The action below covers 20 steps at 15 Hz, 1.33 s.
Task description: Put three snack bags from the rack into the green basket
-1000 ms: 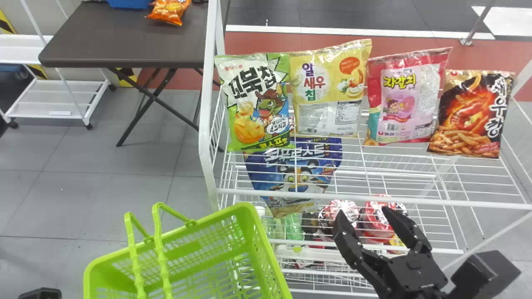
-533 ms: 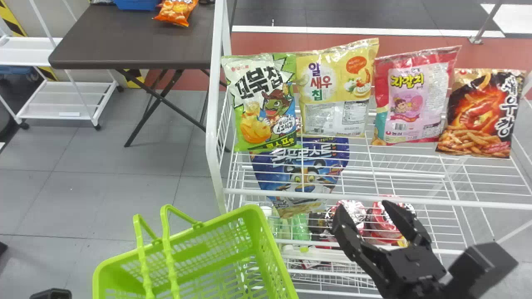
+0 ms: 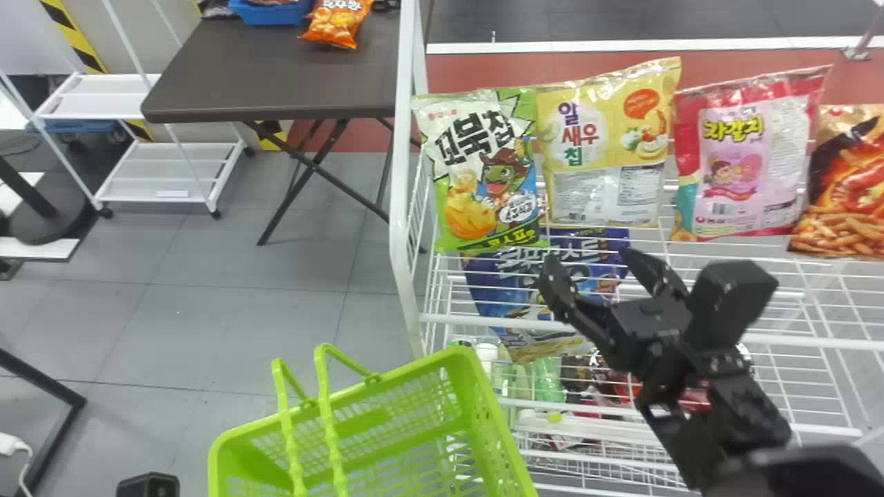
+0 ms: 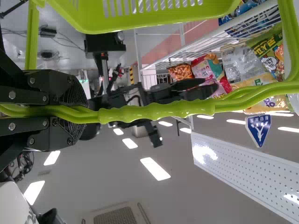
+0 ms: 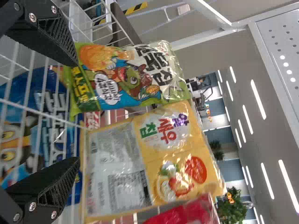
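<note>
While the left tool (image 4: pixel 77 113) clamps the handles (image 3: pixel 331 431) of the green basket (image 3: pixel 501 442), the right tool (image 3: pixel 589 266), fingers spread with nothing between them, hovers by the rack (image 3: pixel 400 172)! Behind it sits the blue bag (image 3: pixel 497 276) on a lower shelf; above, green (image 3: pixel 483 172), yellow (image 3: pixel 604 145), pink (image 3: pixel 746 166) and dark (image 3: pixel 849 186) snack bags stand in a row. Farther off, an orange bag (image 3: pixel 338 21) lies on the tabletop (image 3: pixel 276 76).

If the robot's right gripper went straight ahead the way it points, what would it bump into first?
Probably the yellow snack bag or the neighbouring edge of the green snack bag; depth is unclear, so I can't say which comes first.
</note>
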Motion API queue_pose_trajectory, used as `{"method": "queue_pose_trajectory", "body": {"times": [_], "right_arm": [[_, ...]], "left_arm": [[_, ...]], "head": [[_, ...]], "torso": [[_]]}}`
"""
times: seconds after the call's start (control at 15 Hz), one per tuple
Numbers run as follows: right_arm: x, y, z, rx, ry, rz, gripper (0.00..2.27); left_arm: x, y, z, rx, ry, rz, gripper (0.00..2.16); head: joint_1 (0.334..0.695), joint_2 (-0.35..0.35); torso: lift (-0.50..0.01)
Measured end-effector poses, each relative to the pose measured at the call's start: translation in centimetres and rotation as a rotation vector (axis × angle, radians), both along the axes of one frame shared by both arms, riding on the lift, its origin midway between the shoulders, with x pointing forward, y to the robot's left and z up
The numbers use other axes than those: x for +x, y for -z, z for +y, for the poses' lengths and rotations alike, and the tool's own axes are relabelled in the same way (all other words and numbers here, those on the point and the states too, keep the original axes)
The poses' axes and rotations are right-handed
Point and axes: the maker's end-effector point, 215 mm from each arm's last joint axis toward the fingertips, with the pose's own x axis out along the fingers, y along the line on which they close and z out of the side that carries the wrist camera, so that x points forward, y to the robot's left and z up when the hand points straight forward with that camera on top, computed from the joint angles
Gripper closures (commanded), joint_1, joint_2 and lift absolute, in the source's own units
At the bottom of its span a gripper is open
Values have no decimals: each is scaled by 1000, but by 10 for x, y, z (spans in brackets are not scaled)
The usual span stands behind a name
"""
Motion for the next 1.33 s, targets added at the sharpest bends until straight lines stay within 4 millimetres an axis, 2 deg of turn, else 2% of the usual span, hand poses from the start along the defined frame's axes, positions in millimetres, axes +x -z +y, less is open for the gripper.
{"method": "queue_pose_trajectory", "body": {"times": [0.2,0.4,0.6,0.73,0.8,0.93,1.13,1.33], "right_arm": [[38,-8,13,16,-22,-8,83],[67,-14,21,43,-42,-17,100],[89,-8,45,77,-118,-3,235],[102,1,54,98,-158,23,586],[107,4,56,101,-175,34,988],[110,4,62,116,-214,32,1986],[110,5,60,127,-210,34,2260],[104,-1,62,127,-214,18,2256]], "left_arm": [[4,-2,0,1,3,-8,2148],[11,-4,2,-1,12,-8,2148],[12,-3,4,3,13,-6,2148],[12,-3,5,5,13,-4,2148],[12,-2,5,5,12,-4,2152],[13,-1,7,2,10,-1,2152],[17,0,9,0,5,-1,2152],[21,2,11,-4,0,0,2148]], "head": [[695,152],[695,152],[695,186],[695,199],[695,204],[695,211],[695,213],[695,216]], "torso": [[0],[0],[0],[0],[0],[0],[0],[0]]}}
